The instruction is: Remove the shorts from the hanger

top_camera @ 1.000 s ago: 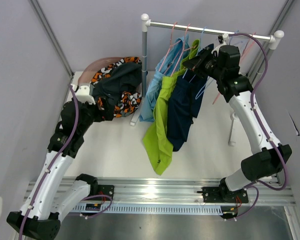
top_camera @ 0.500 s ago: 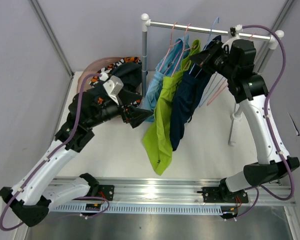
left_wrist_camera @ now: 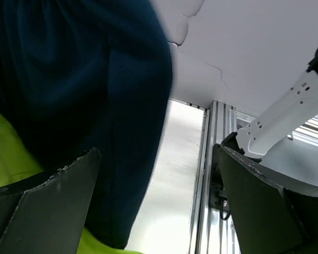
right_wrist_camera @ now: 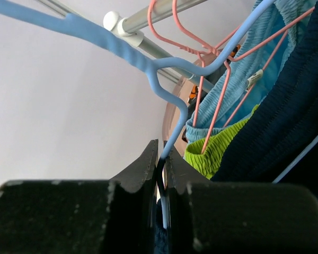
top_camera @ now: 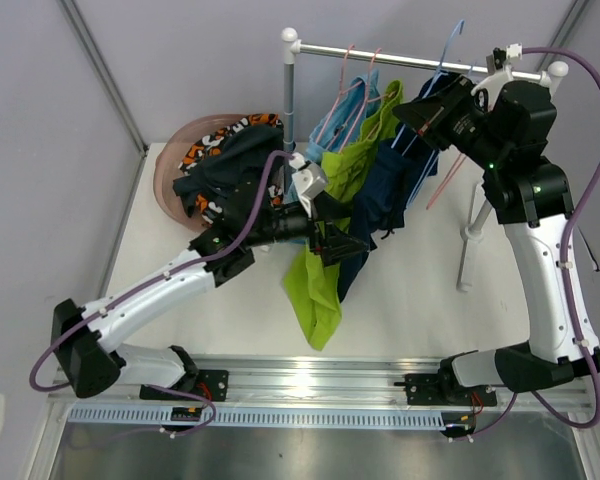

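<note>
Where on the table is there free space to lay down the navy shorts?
Widest bare patch: the white table between the hanging lime green fabric shorts and the white rack leg, down to the near metal rail. Crowded: left rear, where the heaped round pink basket sits and the left arm crosses.

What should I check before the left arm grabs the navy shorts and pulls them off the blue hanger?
1. Right end effector shut on the blue hanger: ok.
2. Blue hanger's hook above the rail: ok, going by the top view.
3. Left end effector open: ok, fingers spread wide.
4. Navy shorts inside the left grasp: not ok, the fabric hangs just beyond the fingers, not yet gripped.
5. Lime green shorts out of the left grasp: cannot tell, they hang right against the navy pair beside one finger.
</note>
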Controlling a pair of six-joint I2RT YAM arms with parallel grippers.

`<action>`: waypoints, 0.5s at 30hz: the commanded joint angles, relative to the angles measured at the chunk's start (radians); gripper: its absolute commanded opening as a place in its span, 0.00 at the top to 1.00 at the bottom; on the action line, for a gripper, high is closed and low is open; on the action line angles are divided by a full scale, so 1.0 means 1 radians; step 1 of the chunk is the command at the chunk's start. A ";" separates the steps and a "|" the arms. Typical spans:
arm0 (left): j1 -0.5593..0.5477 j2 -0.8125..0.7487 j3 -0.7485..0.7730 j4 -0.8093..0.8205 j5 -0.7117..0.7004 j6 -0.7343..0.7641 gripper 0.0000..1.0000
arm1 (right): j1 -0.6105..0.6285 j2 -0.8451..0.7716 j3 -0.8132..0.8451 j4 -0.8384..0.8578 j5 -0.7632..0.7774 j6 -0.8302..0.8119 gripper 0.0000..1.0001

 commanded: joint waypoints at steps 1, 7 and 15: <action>-0.032 0.064 0.067 0.102 -0.036 -0.013 0.01 | 0.004 -0.071 0.048 0.092 -0.043 0.027 1.00; -0.056 0.164 0.147 0.108 -0.135 -0.012 0.22 | 0.004 -0.105 0.033 0.081 -0.051 0.037 1.00; -0.079 0.136 0.080 0.068 -0.245 -0.007 1.00 | -0.001 -0.102 0.022 0.070 -0.045 0.033 1.00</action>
